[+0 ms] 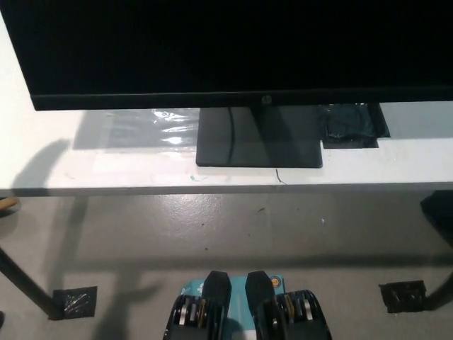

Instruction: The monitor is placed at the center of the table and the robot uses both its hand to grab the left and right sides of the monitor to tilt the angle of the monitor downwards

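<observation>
Neither hand is in view yet, so the state of either hand's fingers cannot be told, and places relative to them can't be given. The monitor (233, 49) stands dark across the top of the picture, its square base (258, 138) planted on the white bench (49, 163) near the front edge. A black patch (352, 126) lies just beside the base. The risk, as I judge it: an uneven grab on the two sides could twist the monitor or drag the base toward the edge
</observation>
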`<state>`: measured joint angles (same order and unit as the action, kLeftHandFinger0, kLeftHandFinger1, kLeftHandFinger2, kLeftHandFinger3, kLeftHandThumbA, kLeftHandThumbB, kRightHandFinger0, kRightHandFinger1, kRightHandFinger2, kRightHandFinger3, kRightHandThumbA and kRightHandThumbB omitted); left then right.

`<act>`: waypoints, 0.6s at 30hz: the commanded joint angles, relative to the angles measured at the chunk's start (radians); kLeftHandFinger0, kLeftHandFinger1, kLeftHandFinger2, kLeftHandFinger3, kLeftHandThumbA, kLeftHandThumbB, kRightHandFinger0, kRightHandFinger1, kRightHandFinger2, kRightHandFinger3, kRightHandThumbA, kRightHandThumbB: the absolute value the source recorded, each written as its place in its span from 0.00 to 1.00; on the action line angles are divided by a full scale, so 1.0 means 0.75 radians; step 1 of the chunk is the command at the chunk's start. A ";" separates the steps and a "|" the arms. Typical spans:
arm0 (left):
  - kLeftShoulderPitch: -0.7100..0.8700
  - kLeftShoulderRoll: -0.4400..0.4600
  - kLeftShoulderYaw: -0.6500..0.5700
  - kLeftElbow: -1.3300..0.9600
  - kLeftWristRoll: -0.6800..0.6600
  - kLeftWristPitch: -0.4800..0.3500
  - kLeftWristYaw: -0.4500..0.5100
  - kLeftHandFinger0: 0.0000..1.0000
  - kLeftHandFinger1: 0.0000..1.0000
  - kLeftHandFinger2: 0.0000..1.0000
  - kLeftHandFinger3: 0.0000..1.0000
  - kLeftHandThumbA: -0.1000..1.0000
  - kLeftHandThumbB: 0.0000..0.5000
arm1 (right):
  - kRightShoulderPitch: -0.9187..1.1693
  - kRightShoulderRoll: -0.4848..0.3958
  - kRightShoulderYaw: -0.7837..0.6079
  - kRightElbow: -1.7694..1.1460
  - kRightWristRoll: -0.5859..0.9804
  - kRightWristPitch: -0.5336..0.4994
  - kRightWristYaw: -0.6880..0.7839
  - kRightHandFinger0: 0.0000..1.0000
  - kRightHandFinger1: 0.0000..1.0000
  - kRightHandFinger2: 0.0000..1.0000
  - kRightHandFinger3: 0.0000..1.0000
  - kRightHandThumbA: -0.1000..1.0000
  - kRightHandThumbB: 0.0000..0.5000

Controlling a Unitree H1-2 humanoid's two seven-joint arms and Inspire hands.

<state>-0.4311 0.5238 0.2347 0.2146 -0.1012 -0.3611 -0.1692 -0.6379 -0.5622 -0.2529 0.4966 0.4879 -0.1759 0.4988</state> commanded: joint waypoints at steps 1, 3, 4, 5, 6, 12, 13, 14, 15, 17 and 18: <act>-0.053 0.081 0.003 -0.005 0.005 -0.028 -0.024 1.00 1.00 1.00 1.00 1.00 0.83 | -0.146 -0.053 0.015 0.087 0.144 0.181 0.229 1.00 1.00 1.00 1.00 0.90 1.00; -0.049 0.082 0.004 0.002 0.008 -0.039 -0.024 1.00 1.00 1.00 1.00 1.00 0.83 | -0.162 -0.053 0.022 0.106 0.135 0.189 0.241 1.00 1.00 1.00 1.00 0.90 1.00; -0.050 0.082 0.003 0.005 0.022 -0.043 -0.018 1.00 1.00 1.00 1.00 1.00 0.81 | -0.175 -0.052 0.027 0.120 0.136 0.212 0.245 1.00 1.00 1.00 1.00 0.88 1.00; -0.050 0.082 0.003 0.006 0.023 -0.044 -0.018 1.00 1.00 1.00 1.00 1.00 0.81 | -0.177 -0.052 0.027 0.123 0.136 0.215 0.247 1.00 1.00 1.00 1.00 0.88 1.00; -0.050 0.082 0.004 0.006 0.024 -0.044 -0.018 1.00 1.00 1.00 1.00 1.00 0.81 | -0.178 -0.053 0.026 0.126 0.137 0.216 0.252 1.00 1.00 1.00 1.00 0.88 1.00; -0.064 0.086 -0.006 0.013 0.039 -0.063 -0.024 1.00 1.00 1.00 1.00 1.00 0.80 | -0.251 -0.065 0.073 0.235 0.092 0.231 0.306 1.00 1.00 1.00 1.00 0.85 0.96; -0.066 0.089 -0.008 0.013 0.043 -0.058 -0.023 1.00 1.00 1.00 1.00 1.00 0.80 | -0.265 -0.066 0.080 0.252 0.091 0.241 0.321 1.00 1.00 1.00 1.00 0.85 0.96; -0.066 0.090 -0.009 0.013 0.044 -0.057 -0.022 1.00 1.00 1.00 1.00 1.00 0.80 | -0.270 -0.066 0.080 0.260 0.089 0.243 0.328 1.00 1.00 1.00 1.00 0.85 0.96; -0.066 0.090 -0.010 0.013 0.044 -0.057 -0.021 1.00 1.00 1.00 1.00 1.00 0.80 | -0.271 -0.066 0.080 0.263 0.089 0.243 0.330 1.00 1.00 1.00 1.00 0.85 0.96; -0.076 0.089 -0.015 0.011 0.057 -0.041 -0.015 1.00 1.00 1.00 1.00 1.00 0.83 | -0.311 -0.068 0.118 0.311 0.042 0.243 0.337 1.00 1.00 1.00 1.00 0.85 0.92; -0.076 0.089 -0.015 0.011 0.057 -0.041 -0.015 1.00 1.00 1.00 1.00 1.00 0.83 | -0.312 -0.068 0.119 0.315 0.043 0.241 0.339 1.00 1.00 1.00 1.00 0.85 0.92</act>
<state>-0.4405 0.5457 0.2252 0.2398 -0.0754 -0.3660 -0.1785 -0.7884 -0.6142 -0.2157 0.7114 0.5578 -0.0450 0.6770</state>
